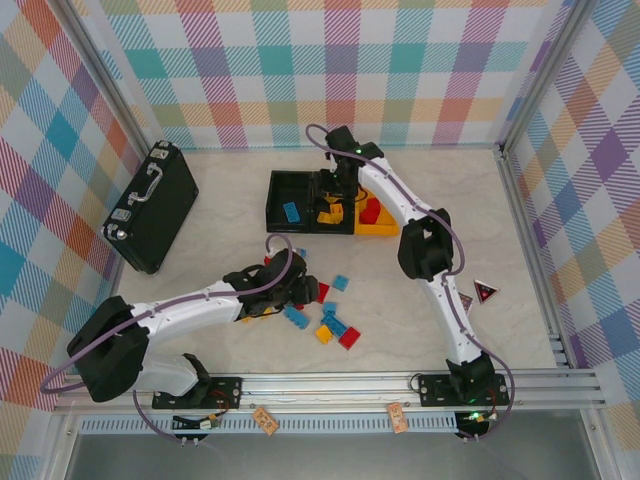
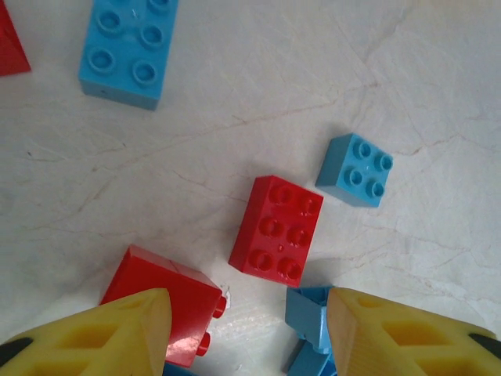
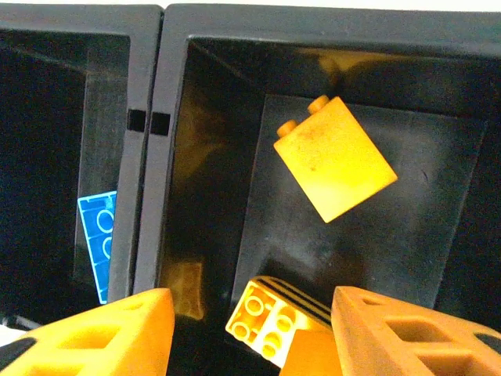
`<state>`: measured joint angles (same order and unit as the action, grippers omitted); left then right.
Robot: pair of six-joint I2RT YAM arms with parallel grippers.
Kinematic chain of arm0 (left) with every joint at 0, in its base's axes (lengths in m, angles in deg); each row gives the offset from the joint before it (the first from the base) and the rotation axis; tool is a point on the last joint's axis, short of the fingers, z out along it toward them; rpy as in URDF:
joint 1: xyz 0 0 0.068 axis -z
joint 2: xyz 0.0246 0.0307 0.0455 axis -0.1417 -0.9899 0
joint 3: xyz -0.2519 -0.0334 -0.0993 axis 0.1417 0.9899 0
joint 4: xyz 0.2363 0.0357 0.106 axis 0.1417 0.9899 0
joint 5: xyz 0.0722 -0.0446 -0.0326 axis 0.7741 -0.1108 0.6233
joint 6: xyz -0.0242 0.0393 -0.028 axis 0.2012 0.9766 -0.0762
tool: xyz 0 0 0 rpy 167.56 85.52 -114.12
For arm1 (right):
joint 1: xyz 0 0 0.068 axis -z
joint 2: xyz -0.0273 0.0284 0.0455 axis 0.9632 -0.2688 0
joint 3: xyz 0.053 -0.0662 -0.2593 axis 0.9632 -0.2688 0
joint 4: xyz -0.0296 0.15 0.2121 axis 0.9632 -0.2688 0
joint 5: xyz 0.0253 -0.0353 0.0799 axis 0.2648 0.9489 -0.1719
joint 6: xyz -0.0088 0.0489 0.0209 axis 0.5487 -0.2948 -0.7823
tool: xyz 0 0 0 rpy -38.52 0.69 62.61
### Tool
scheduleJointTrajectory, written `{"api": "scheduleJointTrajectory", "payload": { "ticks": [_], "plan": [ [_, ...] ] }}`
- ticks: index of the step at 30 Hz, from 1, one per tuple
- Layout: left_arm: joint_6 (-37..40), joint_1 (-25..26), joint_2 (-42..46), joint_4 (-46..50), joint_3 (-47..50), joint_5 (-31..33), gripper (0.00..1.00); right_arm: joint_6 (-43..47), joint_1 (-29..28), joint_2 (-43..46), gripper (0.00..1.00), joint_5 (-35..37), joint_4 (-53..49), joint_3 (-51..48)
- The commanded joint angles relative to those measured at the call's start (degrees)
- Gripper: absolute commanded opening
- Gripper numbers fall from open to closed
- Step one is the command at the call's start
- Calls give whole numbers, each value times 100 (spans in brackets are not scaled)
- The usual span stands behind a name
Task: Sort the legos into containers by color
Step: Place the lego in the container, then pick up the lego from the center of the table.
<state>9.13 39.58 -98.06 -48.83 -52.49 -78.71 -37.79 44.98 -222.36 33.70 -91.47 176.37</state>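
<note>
Red lego (image 2: 276, 229) sits just ahead of left gripper (image 2: 246, 309), part open w/ nothing held.

you've got three joined bins (image 1: 300, 227) in a row, far middle of the table. the left black one holds a blue brick (image 1: 291, 211), the middle black one holds three yellow-orange bricks (image 3: 335, 159), and the yellow-orange bin (image 1: 385, 230) holds red pieces (image 1: 372, 212). loose legos lie nearer you: a red six-stud brick (image 2: 276, 230) flat with studs up, a small blue four-stud brick (image 2: 356, 170) just beside it, and another red brick (image 2: 164, 301) tipped on its side.
</note>
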Motion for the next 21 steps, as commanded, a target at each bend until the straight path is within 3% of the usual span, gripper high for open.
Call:
{"api": "scheduleJointTrajectory", "payload": {
  "ticks": [1,10,21],
  "plan": [
    [-115,-161,207,381,-99,200,55,186,-7,854,56,-9,172,-294],
    [-236,-451,259,810,-160,178,56,272,-63,2250,56,-35,716,-1970],
    [-217,-657,104,1069,-283,143,56,81,-298,4144,58,-148,1553,-5080]
  ]
}}
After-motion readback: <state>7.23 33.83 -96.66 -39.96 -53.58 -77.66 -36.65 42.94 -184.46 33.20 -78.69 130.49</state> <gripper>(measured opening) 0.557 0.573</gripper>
